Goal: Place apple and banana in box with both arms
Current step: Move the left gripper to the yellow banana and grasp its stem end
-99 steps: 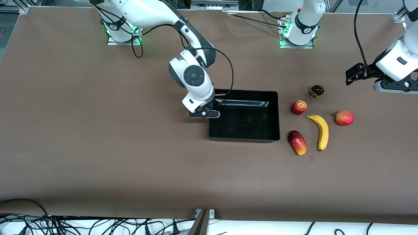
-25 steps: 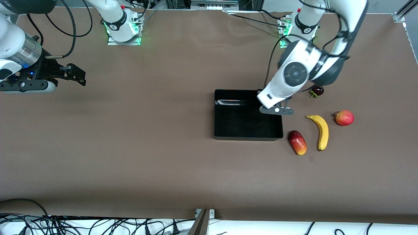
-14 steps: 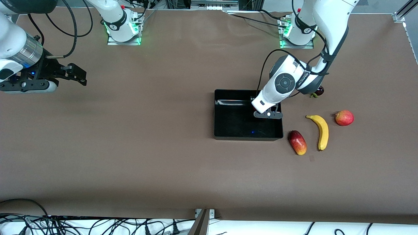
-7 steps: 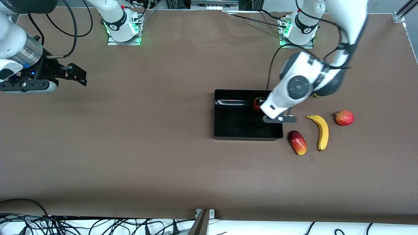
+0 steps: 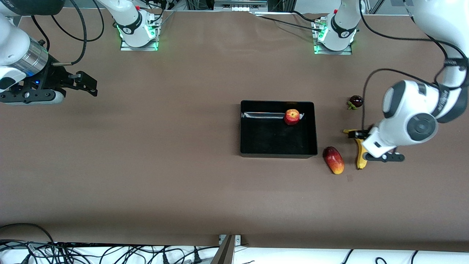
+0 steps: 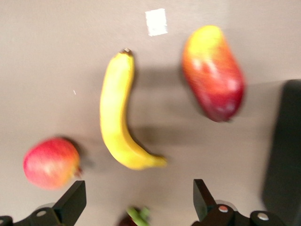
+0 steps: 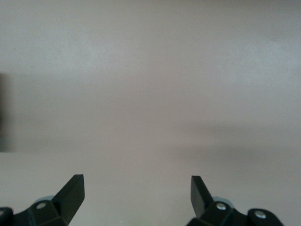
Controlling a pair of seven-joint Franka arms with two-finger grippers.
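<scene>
The apple (image 5: 292,117) lies in the black box (image 5: 278,155), by its wall farthest from the front camera. The banana (image 5: 361,158) lies on the table beside the box, toward the left arm's end, partly hidden under the left hand; the left wrist view shows it whole (image 6: 117,122). My left gripper (image 5: 361,134) hangs over the banana, open and empty (image 6: 138,202). My right gripper (image 5: 87,83) waits over bare table at the right arm's end, open and empty (image 7: 136,193).
An elongated red-yellow fruit (image 5: 333,160) lies between box and banana (image 6: 214,70). A dark purple fruit (image 5: 355,101) lies farther from the front camera. A red-orange round fruit (image 6: 51,162) lies beside the banana, hidden under the left arm in the front view. The box edge (image 6: 284,155) shows.
My left gripper has let go of the apple in the box, risen and swung out over the banana. The right arm has not moved in the last two seconds.
</scene>
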